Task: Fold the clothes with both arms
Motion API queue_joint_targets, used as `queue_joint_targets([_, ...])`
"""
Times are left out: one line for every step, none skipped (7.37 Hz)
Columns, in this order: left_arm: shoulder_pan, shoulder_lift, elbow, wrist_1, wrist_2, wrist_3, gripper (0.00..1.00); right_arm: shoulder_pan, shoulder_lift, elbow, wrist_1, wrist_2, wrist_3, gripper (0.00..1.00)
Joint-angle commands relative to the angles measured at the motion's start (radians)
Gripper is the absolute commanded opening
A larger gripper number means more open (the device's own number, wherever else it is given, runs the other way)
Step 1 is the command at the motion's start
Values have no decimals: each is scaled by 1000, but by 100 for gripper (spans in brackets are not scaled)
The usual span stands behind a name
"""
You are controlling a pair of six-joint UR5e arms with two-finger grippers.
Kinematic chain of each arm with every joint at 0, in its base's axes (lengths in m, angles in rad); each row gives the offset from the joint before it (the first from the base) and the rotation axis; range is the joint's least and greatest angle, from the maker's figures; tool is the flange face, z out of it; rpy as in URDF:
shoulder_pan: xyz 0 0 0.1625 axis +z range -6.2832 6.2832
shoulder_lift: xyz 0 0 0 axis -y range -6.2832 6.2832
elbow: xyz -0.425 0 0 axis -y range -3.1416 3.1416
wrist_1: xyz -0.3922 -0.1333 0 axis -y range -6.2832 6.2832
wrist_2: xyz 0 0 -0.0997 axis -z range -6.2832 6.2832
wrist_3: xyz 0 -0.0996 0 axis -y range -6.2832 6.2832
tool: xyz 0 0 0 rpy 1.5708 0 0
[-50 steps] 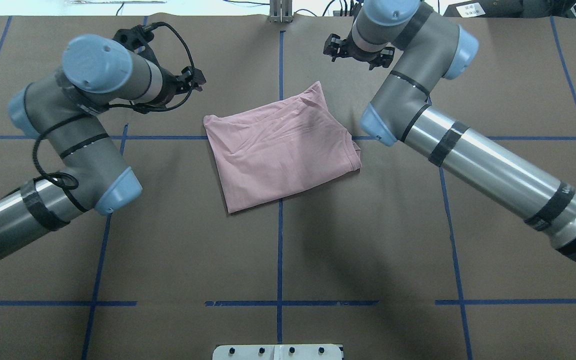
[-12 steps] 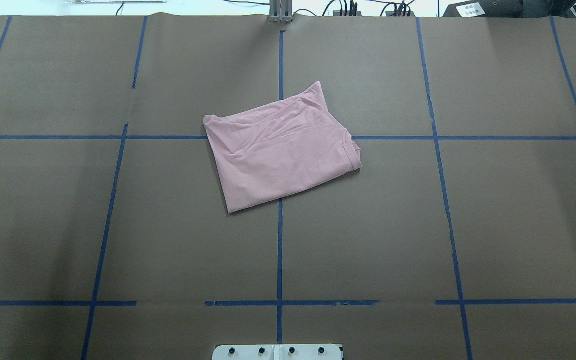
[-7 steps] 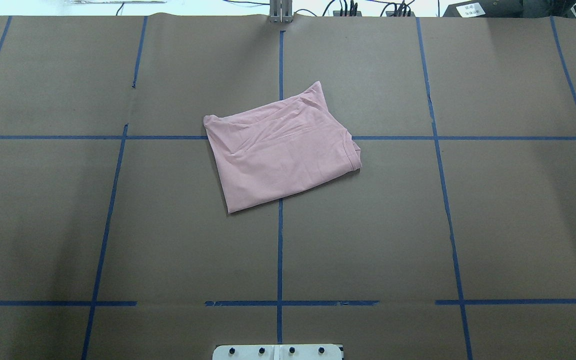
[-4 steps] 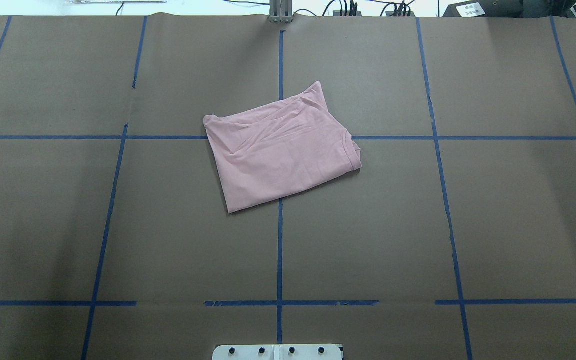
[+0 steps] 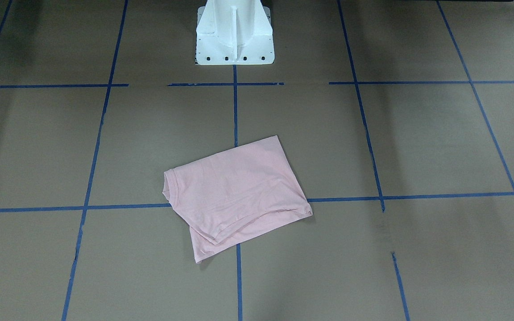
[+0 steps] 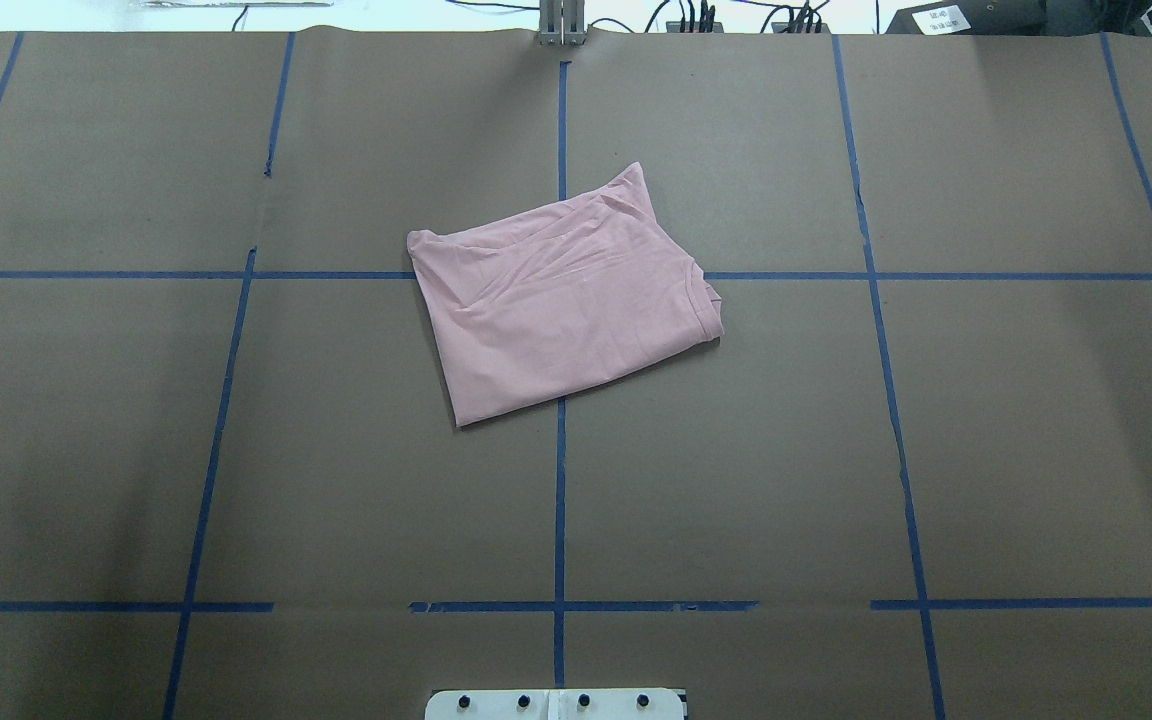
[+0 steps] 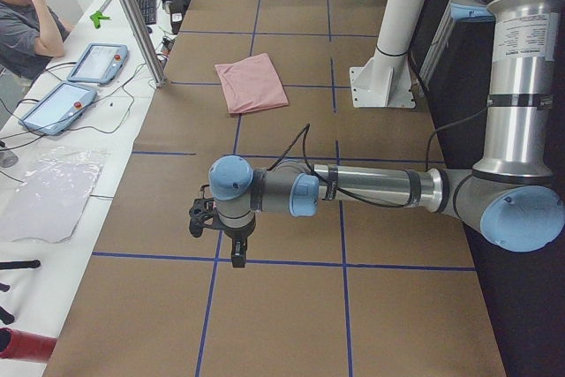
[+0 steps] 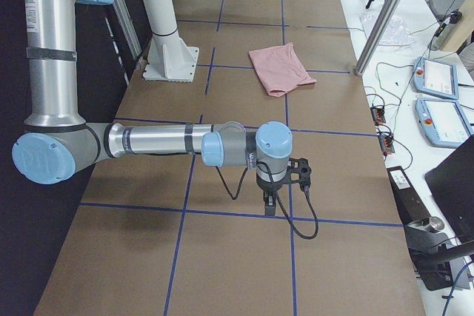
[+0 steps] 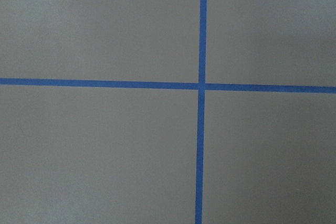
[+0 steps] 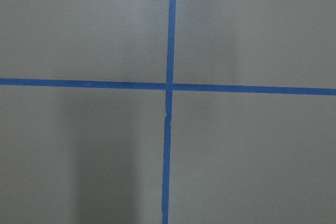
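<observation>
My left gripper [image 7: 235,253] and right gripper [image 8: 270,205] had drawn back to opposite ends of the table [image 6: 236,450], leaving the folded T-shirt [image 6: 561,300] lying at its centre, well apart from both, nearer neither; whether their jaws stood apart or together I couldn't tell.

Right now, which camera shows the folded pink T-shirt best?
The overhead exterior view: the T-shirt lies whole, creases sharp. The front-facing view shows it whole but paler; both side views show it small and far; the wrist cameras show only table.
</observation>
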Motion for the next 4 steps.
queue_joint_targets([1, 3, 0, 7, 0, 0, 100, -1, -2, 0, -2, 4, 0, 100])
queue_joint_targets([-1, 4, -1, 7, 0, 0, 100, -1, -2, -1, 0, 5, 0, 100])
queue_joint_targets([1, 4, 0, 6, 0, 0, 100, -1, -2, -4, 0, 5, 0, 100])
queue_joint_targets([1, 4, 0, 5, 0, 0, 100, 0, -3, -5, 1, 7, 0, 100])
